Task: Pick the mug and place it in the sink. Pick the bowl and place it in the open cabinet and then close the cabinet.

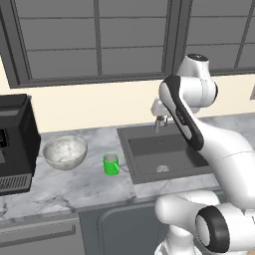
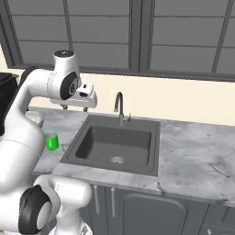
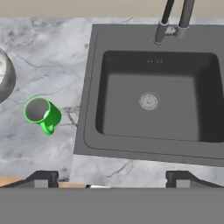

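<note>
We see the mug (image 1: 111, 164) standing upright on the marble counter (image 1: 74, 187), apart from the bowl (image 1: 64, 151) on its left and near the sink (image 1: 164, 154) rim on its right, with bare counter on both sides. The faucet (image 2: 119, 106) rises at the sink's back edge. A black appliance (image 1: 15, 142) bounds the bowl's far side.

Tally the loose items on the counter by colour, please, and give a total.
Green: 1, the mug, upright on the marble left of the sink.
Speckled grey-white: 1, the bowl, left of the mug.
Total: 2.
</note>
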